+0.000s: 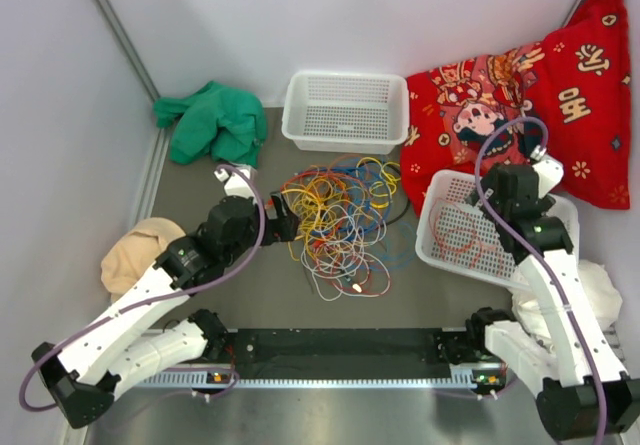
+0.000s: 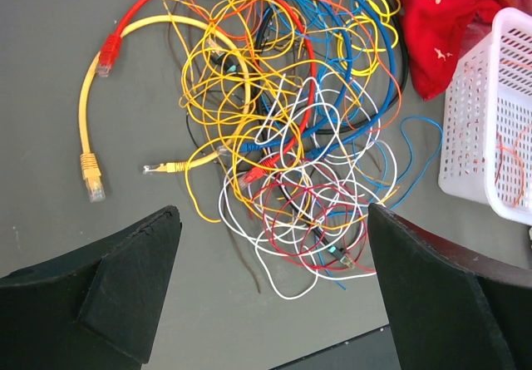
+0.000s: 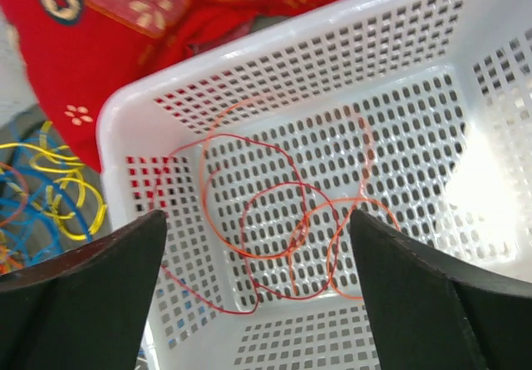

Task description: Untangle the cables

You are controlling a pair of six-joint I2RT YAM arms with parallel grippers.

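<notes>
The cables (image 1: 338,220) lie as one tangled heap of yellow, red, orange, blue and white wires in the middle of the grey table. In the left wrist view the cables (image 2: 283,120) spread wide, and a thick yellow lead (image 2: 87,129) and a thick red lead (image 2: 133,21) curve out to the left. My left gripper (image 2: 273,220) is open at the heap's near edge and holds nothing; from above, the left gripper (image 1: 285,217) sits at the heap's left side. My right gripper (image 3: 256,220) hangs open over the white basket (image 3: 249,50). A red wire and an orange wire (image 3: 283,220) lie loose in that basket.
A second white basket (image 1: 345,110) stands at the back. A green cloth (image 1: 210,120) lies back left, a red cushion (image 1: 530,95) back right and a beige cloth (image 1: 135,250) at the left edge. The right basket (image 1: 440,235) sits beside the heap. A black rail (image 1: 340,345) runs along the front.
</notes>
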